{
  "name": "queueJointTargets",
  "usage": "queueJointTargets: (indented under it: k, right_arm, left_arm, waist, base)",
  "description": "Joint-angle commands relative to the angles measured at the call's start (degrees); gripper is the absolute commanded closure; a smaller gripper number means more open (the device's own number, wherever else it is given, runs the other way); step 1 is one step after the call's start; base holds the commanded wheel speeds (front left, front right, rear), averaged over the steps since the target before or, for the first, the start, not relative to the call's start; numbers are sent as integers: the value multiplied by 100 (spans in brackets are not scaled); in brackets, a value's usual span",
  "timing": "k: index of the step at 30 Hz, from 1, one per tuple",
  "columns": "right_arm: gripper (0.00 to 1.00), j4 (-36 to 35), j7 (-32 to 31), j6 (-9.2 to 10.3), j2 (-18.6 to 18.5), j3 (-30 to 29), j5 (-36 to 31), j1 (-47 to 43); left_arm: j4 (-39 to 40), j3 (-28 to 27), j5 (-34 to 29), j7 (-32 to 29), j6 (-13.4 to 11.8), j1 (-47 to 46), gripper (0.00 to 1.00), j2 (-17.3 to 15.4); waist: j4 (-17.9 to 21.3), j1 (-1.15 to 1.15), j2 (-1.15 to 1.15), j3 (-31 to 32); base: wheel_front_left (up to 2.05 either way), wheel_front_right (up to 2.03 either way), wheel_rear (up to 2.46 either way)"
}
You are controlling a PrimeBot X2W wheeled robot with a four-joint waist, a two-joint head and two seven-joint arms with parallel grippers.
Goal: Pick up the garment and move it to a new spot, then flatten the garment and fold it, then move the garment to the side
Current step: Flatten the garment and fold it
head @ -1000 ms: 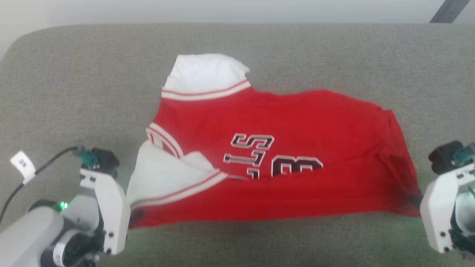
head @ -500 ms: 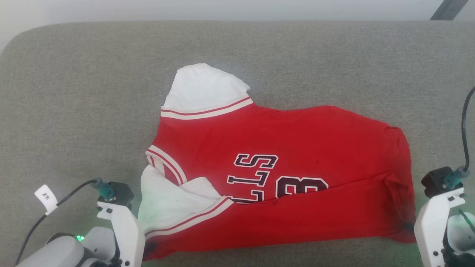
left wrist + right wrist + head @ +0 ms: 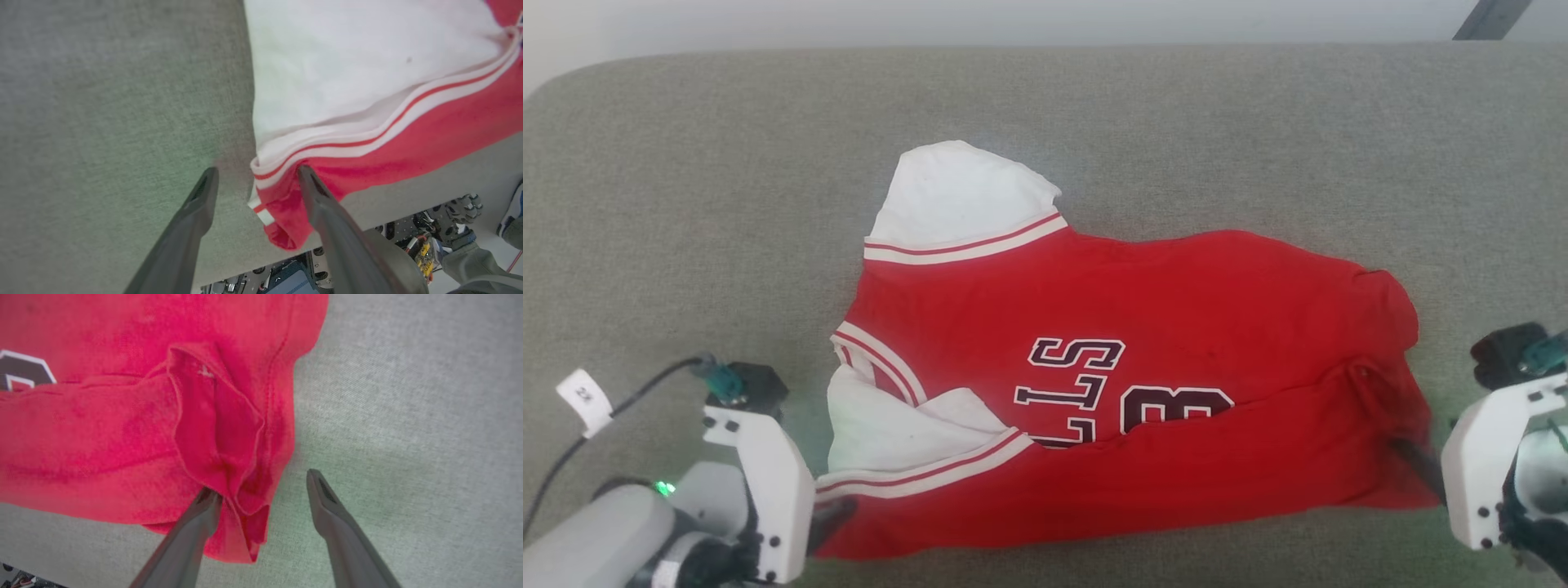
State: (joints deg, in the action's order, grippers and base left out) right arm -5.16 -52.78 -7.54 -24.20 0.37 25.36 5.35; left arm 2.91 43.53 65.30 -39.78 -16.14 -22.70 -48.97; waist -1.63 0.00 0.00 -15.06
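Hovering my left gripper (image 3: 257, 169) and right gripper (image 3: 261, 482), jaws apart, against the red jersey (image 3: 1176, 310); one fold looks done, more folding and the side move remain

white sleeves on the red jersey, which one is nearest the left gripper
The near white sleeve at the red jersey T-shirt's front-left corner, beside the left gripper; the other sleeve juts at the far edge.

Grey fabric surface (image 3: 1176, 122) w/ rounded far corners is seen, backed by pale wall (image 3: 1013, 20). Dark slanted bar (image 3: 1490, 18) is cut off at top right. Below near edge, wired equipment (image 3: 425, 249) & a person's shoe (image 3: 510, 212) are glimpsed.
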Motion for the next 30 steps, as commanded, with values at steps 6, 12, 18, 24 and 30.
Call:
queueJointTargets:
  k: [6,12,18,24,30]
  right_arm:
    - [0,-350,599,12,174,-241,-156,280]
    - [0,-483,1741,12,475,-367,-440,676]
    - [0,-463,2948,11,776,-319,-696,1048]
    - [0,-326,4197,10,1162,-163,-920,1359]
    - [0,-224,5174,12,1311,20,-924,1470]
  left_arm:
    - [728,-268,-113,-288,-256,-440,0,-485]
    - [942,-418,-341,-568,-215,-1099,0,-647]
    - [533,-476,-603,-620,104,-1840,0,-525]
    - [-367,-452,-1015,-499,612,-2706,0,-320]
    - [-1375,-394,-1371,-260,1149,-3456,0,-66]
  waist:
    - [139,0,0,-88]
    - [377,0,0,-299]
    - [666,0,0,-547]
    - [1036,0,0,-866]
    - [1310,0,0,-1134]
  base:
    - [0,0,0]
    - [0,0,0]
    - [0,0,0]
    - [0,0,0]
    - [0,0,0]
